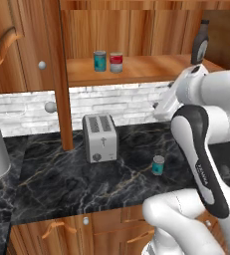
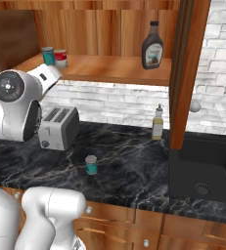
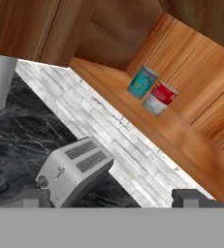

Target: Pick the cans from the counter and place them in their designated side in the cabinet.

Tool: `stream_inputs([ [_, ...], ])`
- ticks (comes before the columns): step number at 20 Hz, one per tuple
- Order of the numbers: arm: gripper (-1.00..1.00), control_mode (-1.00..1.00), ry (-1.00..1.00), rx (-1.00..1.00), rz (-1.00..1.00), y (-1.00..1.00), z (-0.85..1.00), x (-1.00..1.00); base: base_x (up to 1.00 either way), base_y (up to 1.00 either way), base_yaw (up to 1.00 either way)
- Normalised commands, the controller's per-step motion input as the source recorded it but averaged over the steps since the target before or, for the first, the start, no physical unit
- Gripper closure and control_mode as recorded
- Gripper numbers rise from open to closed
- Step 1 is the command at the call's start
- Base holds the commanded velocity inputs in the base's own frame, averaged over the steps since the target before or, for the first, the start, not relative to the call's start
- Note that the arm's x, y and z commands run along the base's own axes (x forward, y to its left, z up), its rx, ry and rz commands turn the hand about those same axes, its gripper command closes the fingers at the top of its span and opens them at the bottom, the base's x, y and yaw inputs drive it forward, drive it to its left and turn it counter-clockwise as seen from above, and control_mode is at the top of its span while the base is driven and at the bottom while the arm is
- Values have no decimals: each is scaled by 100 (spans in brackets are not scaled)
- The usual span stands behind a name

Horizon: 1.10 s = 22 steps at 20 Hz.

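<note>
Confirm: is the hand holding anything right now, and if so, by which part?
Nothing held. The hand is open, with only air between its fingertips. A teal can sits on the counter; two cans are on the cabinet shelf.

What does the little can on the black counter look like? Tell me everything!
The teal can is a small round tin with a silvery top. It stands upright and alone on the black marble counter, in front and to the right of the toaster. Nothing but the counter touches it.

The light is bright and even — no glare. Soft shadows sit under the toaster (image 1: pixel 100 137) on the tabletop (image 1: pixel 61 184). Everything looks a bit blurry and blocky — small things most.
</note>
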Motion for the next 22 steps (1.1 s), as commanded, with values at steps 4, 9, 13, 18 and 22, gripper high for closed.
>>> stream_inputs([
  [4, -100, -100, 1, -1, -15, -21, -26, -25, 0, 0, 0],
  [9, -100, -100, 7, -4, -18, -29, -27, -17, 0, 0, 0],
  [13, -100, -100, 11, -7, -18, -28, -30, -11, 0, 0, 0],
  [18, -100, -100, 12, 2, -7, -20, -31, -3, 0, 0, 0],
  [22, -100, -100, 16, 12, -5, -12, -28, 0, 0, 0, 0],
])
